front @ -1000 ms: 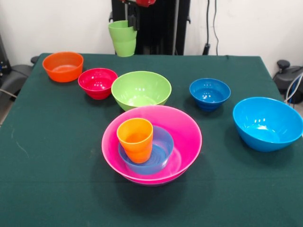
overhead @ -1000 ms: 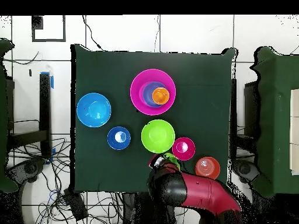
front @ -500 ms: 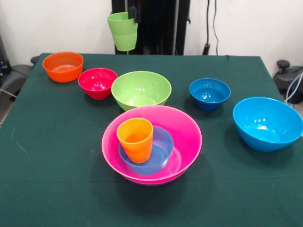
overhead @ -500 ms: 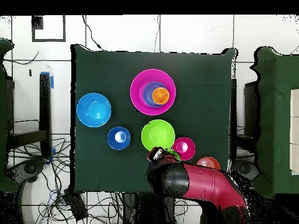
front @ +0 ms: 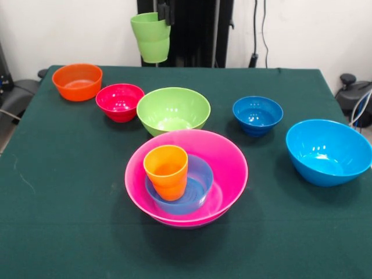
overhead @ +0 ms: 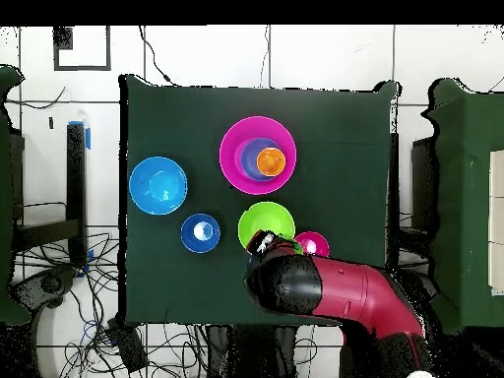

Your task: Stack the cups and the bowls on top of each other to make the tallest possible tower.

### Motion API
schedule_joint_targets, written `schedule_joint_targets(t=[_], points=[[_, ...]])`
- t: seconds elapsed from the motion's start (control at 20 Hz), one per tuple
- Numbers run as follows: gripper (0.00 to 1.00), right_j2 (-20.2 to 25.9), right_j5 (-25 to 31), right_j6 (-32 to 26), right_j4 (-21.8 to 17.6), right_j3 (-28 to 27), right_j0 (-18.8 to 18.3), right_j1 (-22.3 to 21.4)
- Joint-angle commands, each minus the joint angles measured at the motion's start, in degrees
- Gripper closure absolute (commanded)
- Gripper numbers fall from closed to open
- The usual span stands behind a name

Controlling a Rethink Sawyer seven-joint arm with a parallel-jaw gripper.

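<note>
Gripper [front: 165,11] clasps the rim of the light green cup [front: 151,37], lifted high above the table's [front: 58,192] far edge, while the orange cup [front: 166,171] stands nested inside the pink bowl [front: 229,163] at centre.

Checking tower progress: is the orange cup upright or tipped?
Upright. In the front view the orange cup stands mouth up in the light-blue bowl, nested in the pink bowl.
</note>
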Motion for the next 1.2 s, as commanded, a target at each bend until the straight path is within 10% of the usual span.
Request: schedule_joint_targets(t=[0.05,1.2], points=[[1.00,7.2,8.4,-6.5,0.5,-6.2,1.2,4.7],[1.00,6.9,18.2,-5.2,-2.6,-31.3,3.5,19.3]])
